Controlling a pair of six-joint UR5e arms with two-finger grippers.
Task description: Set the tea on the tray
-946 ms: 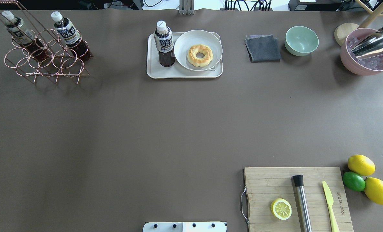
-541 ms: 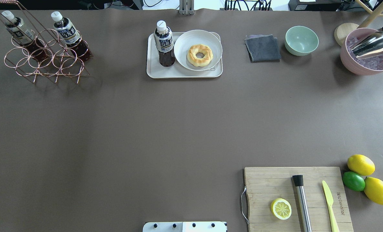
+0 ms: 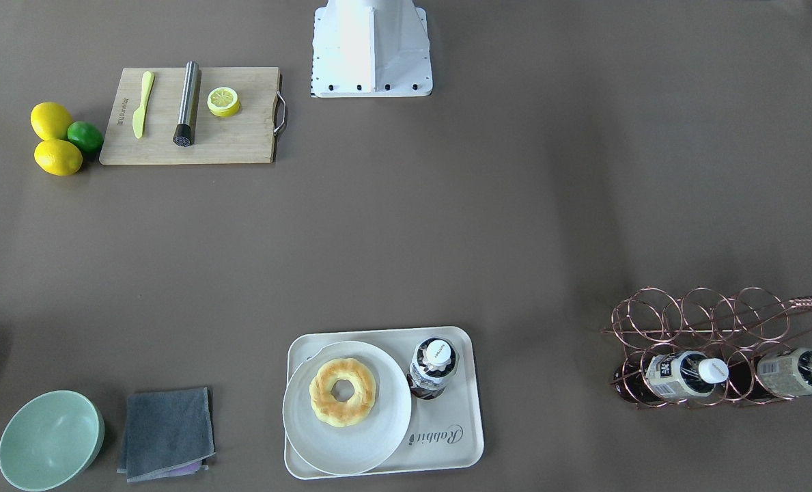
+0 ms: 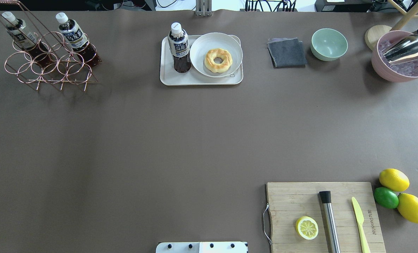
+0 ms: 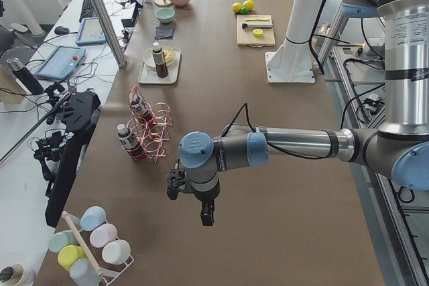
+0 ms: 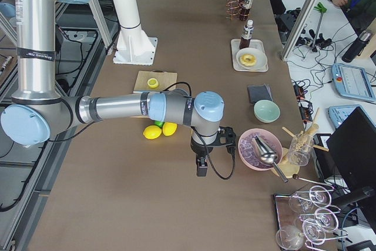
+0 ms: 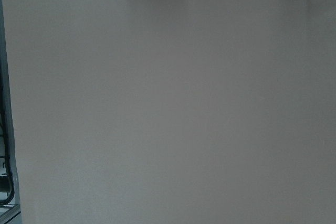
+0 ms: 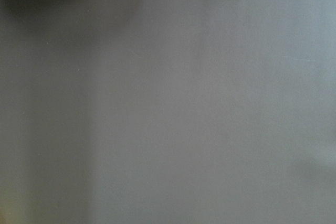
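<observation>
One tea bottle stands upright on the left part of the cream tray, beside a white plate with a doughnut. In the front-facing view the bottle is on the tray near the word "Rabbit". Two like bottles lie in the copper wire rack. My left gripper hangs over bare table beyond the rack, far from the tray. My right gripper hangs near the pink bowl. I cannot tell whether either is open or shut.
A grey cloth, a green bowl and a pink bowl of ice with a metal scoop stand at the back right. A cutting board with a lemon half, a muddler and a knife lies front right, with lemons and a lime beside it.
</observation>
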